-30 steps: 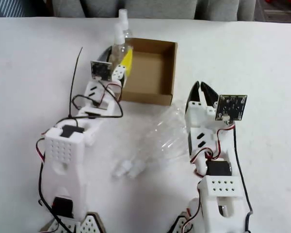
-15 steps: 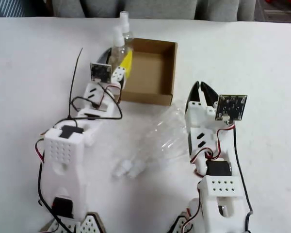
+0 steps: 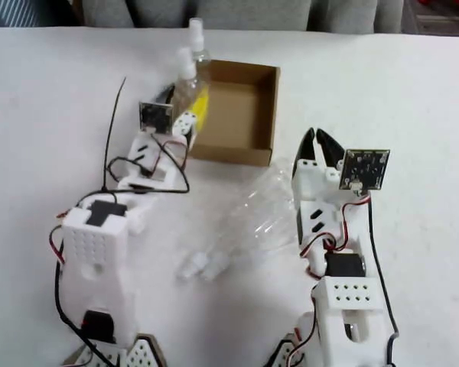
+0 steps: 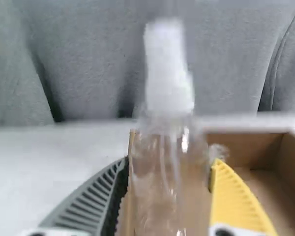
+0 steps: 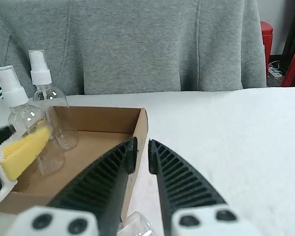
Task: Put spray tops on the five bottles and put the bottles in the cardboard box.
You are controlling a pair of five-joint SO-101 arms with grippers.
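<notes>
Closest to the arm bases, a couple of loose spray tops (image 3: 202, 265) sit on the desk (image 3: 413, 92). Just past them, a heap of clear uncapped bottles (image 3: 262, 205) lies sideways between the two arms. Those look like thin, light plastic, so I'd guess they roll at a nudge, dent under a hard squeeze and are kinda slick. Taking one across the round body, under the shoulder, seems safer than by the open neck. Right pincer (image 5: 142, 143) hangs just past that heap, near the near right corner of the cardboard box (image 3: 269, 115), with only a narrow gap between its jaws and nothing in it. Further on, left pincer (image 3: 185, 88) is clamped around the body of a capped bottle (image 4: 167, 162). That one's upright, and as far as I can tell it's standing inside the box against the left wall. Another capped bottle (image 5: 53, 115) stands just behind it in the far left corner. Room-wise, the box's right half is bare cardboard, so there's space to drop more in. The walls could catch a bottle's base on the way over though. The two standing ones look top-heavy and sit close together, so a sloppy release might tip both. Best swinging room is over the desk on the right side.
</notes>
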